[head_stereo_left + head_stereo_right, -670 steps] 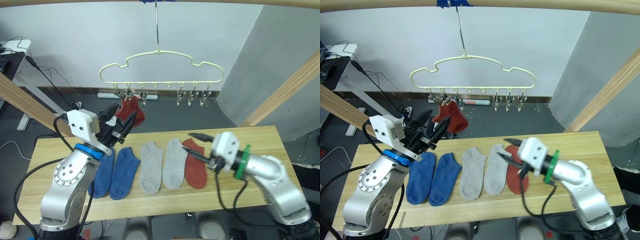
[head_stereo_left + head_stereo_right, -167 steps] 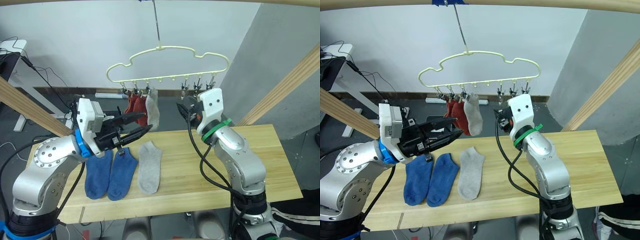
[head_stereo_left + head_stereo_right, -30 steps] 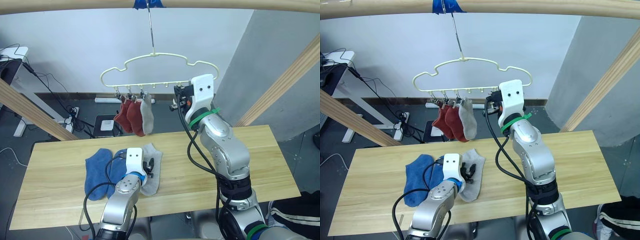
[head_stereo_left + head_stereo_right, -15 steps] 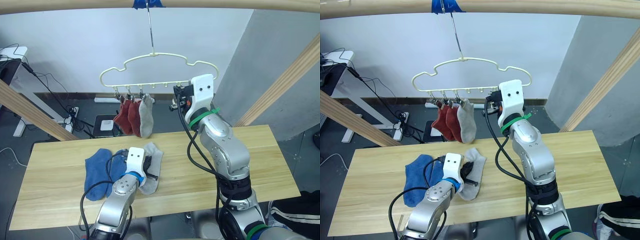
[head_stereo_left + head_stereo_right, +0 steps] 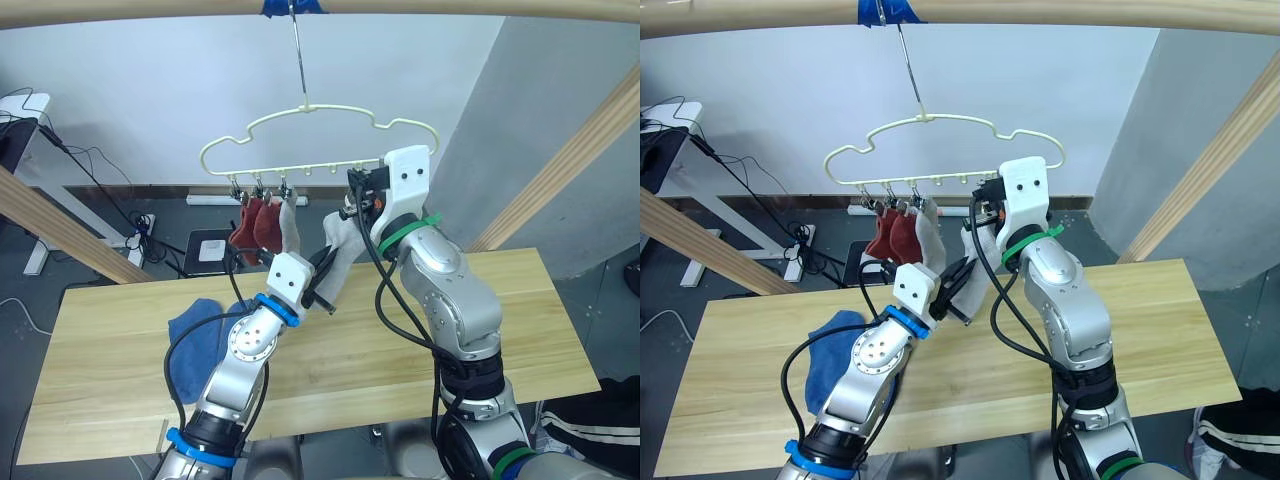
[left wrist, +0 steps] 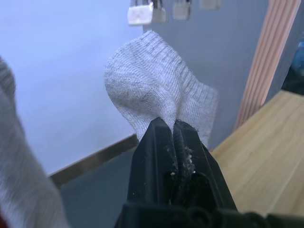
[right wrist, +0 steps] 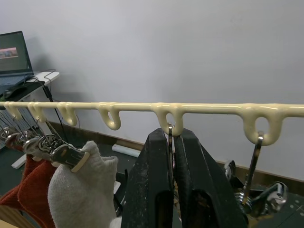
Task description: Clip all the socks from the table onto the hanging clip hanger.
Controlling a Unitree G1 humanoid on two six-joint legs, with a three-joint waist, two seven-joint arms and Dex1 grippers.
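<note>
1. A thick wooden crossbar (image 5: 420, 8) spans the top of the scene, with blue tape (image 5: 292, 8) wrapped around it.
2. Slanted wooden beams stand at either side: one at the left (image 5: 60, 225), one at the right (image 5: 560, 165).
3. A white wall (image 5: 150, 90) fills the background, meeting a grey wall (image 5: 500, 110) to the right.
4. Black cables (image 5: 95, 165) trail down to a white power strip (image 5: 143, 222) on the dark floor (image 5: 130, 250).
5. A laptop (image 7: 13, 56) sits open on a white desk (image 7: 33, 78).
</note>
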